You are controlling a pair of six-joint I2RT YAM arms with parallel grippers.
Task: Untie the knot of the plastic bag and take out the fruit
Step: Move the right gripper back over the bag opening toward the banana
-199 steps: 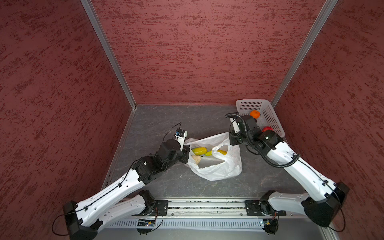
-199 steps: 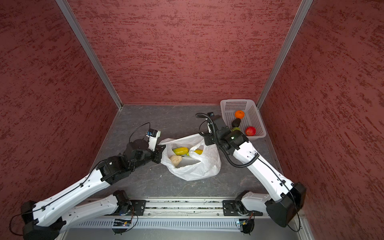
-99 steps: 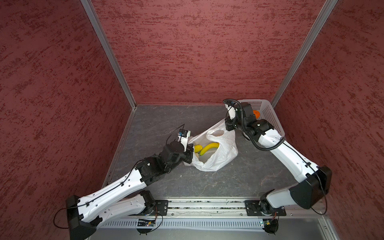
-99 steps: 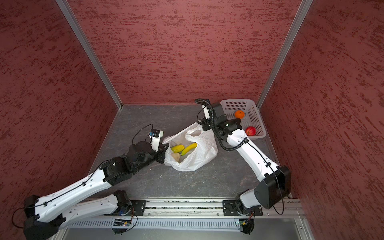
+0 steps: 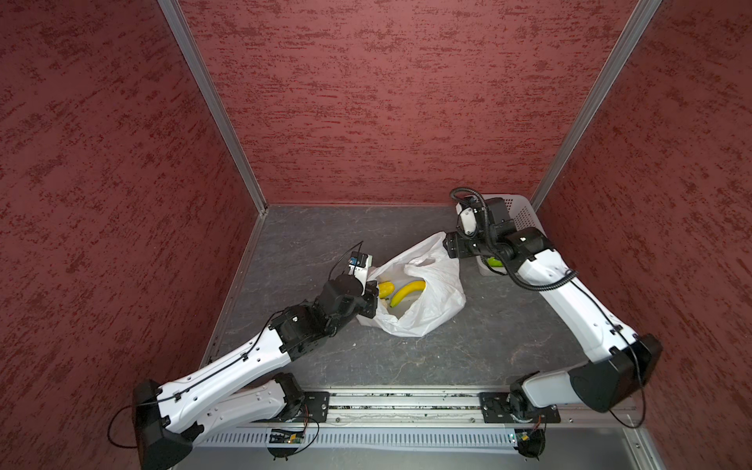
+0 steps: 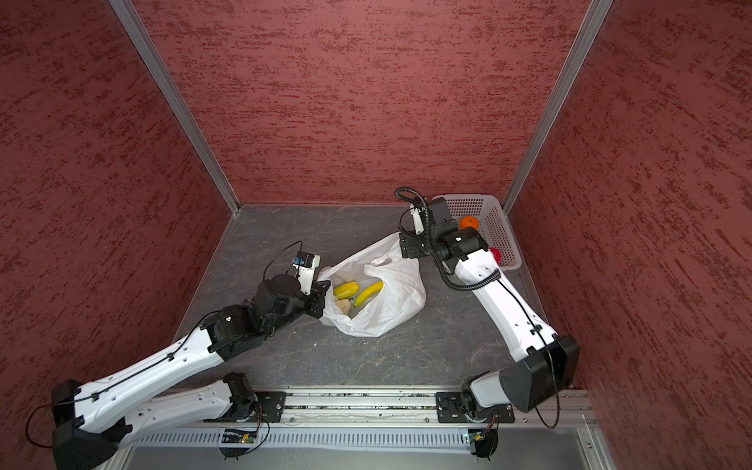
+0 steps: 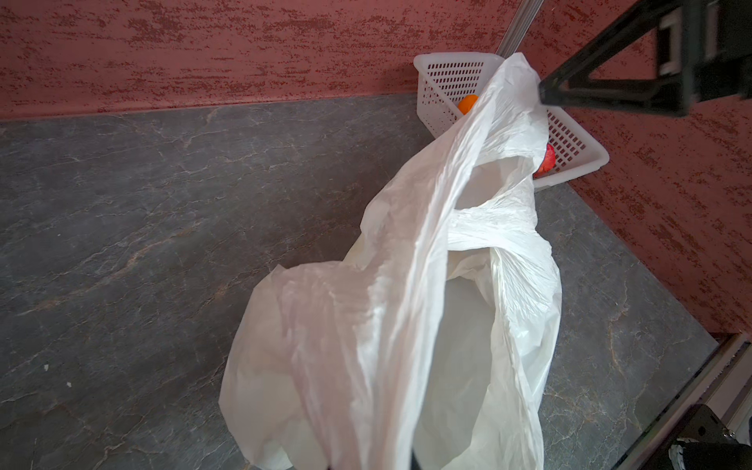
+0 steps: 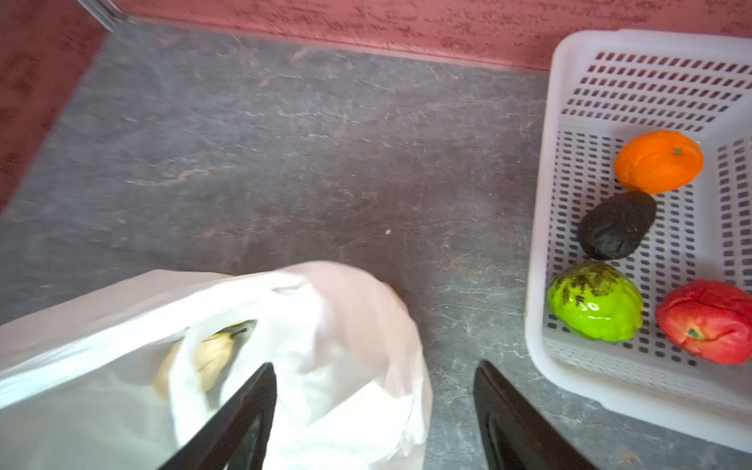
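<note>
At the left, the left gripper (image 5: 371, 300) is seen pressed together on the left-hand rim of the plastic bag (image 5: 431, 313), and that edge is held up off the grey floor. The bag is placed at the middle of the floor, between the two arms, with its mouth spread open. No knot is to be found in any view, so the untying is judged done.

Inside the mouth a yellow-green fruit (image 5: 385, 289) and a banana (image 5: 408, 291) are shown, and in a top view a pale piece (image 6: 342, 306) is shown close beside them.

Farther right, the right gripper (image 8: 375, 366) is seen with its fingers spread wide at the far side of the bag. Nothing is pinched between them. One finger is seen over the white film, but contact cannot be told.

At the far right, a white perforated basket (image 8: 541, 285) is set in the back corner, near the bag. Four pieces are held in it: an orange (image 8: 659, 162), a dark avocado (image 8: 616, 225), a green apple (image 8: 594, 301) and a red apple (image 8: 708, 321).

The removal is thus judged roughly half done. At least three visible pieces are yet to be lifted out, and whether more are hidden under the film cannot be told.

No brand, label or legible writing is found on bag, basket or arms.
</note>
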